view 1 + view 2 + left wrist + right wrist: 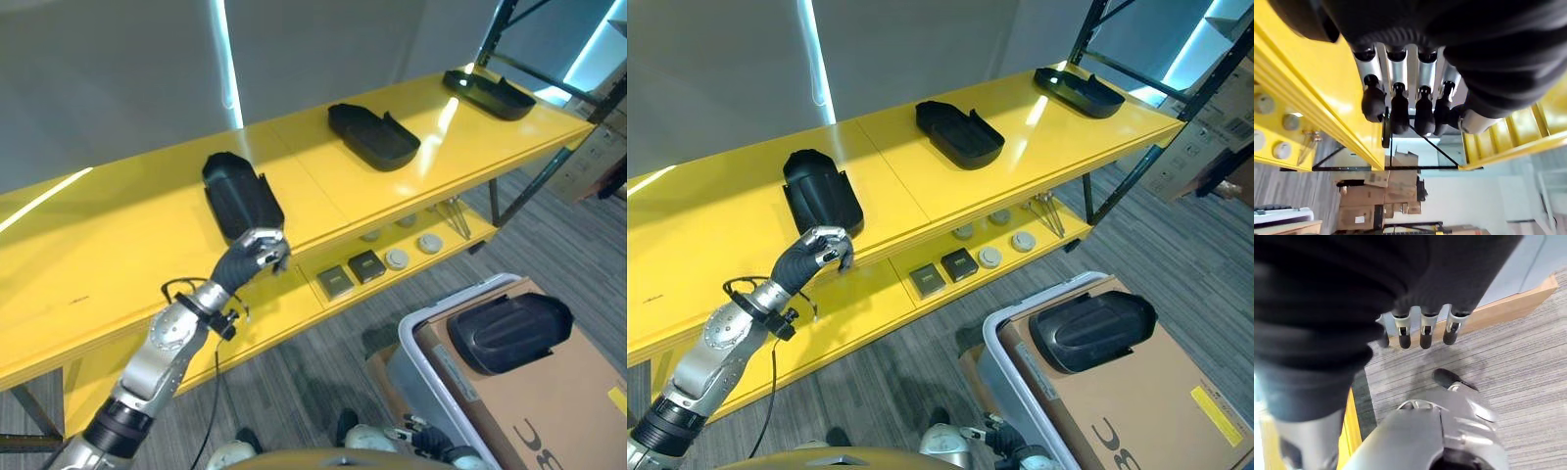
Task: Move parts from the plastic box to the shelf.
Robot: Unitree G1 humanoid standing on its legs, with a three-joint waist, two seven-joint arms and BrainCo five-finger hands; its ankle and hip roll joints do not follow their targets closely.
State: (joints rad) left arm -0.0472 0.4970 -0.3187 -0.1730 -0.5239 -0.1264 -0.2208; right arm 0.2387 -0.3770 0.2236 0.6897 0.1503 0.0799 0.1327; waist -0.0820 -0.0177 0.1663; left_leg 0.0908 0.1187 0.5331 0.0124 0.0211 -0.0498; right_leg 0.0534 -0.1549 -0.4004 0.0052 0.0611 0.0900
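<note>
- In the left eye view, your left hand [257, 251] sat at the front edge of the yellow shelf [118, 245], its fingers bent and nothing in them, just beside the near end of a black part [240, 199] lying on the top board. My guess is you had set that part there; two more black parts [373, 135] lay further along the same board, well apart.
- In the right eye view, one black part [1090, 331] rested on a cardboard sheet [1176, 411] inside the plastic box [1004, 357] on the floor, so the job was not finished. Small discs and square pieces [959, 264] lay on the lower board.
- In the left wrist view, the fingers [1399, 110] curled over the shelf edge, clasping nothing.
- In the right wrist view, your right hand [1422, 328] hung over grey carpet [1528, 362], fingers spread open and empty, idle near stacked cartons.
</note>
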